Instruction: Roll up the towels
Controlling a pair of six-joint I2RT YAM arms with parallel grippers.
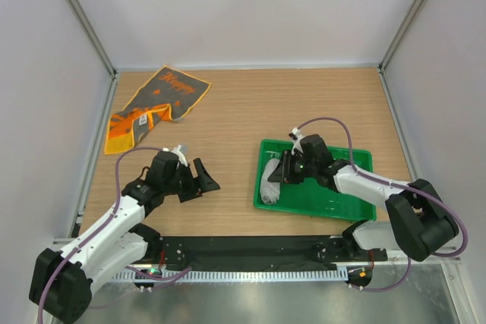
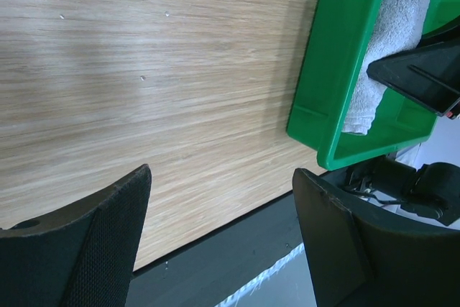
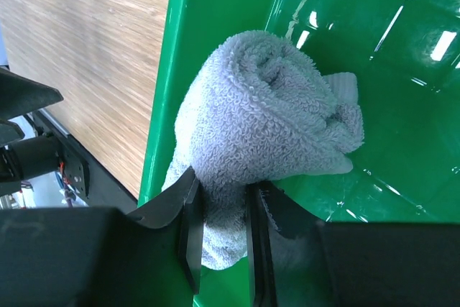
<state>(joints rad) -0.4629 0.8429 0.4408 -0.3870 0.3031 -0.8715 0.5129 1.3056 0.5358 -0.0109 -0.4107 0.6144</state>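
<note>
While the right fingers pinch the light grey towel, that towel lies rolled up inside the green tray, pressed along the tray's left wall, its spiral end turned towards the right wrist camera. A loose flap of cloth sticks out of the roll on the side away from the wall. The tray sits on the right half of the bench. Well apart from it, the dark grey towel lies unrolled in the far left corner of the bench, orange print up, its near end turned over so the orange back shows. The left fingers are spread wide with nothing between them, hovering over bare wood left of the tray
</note>
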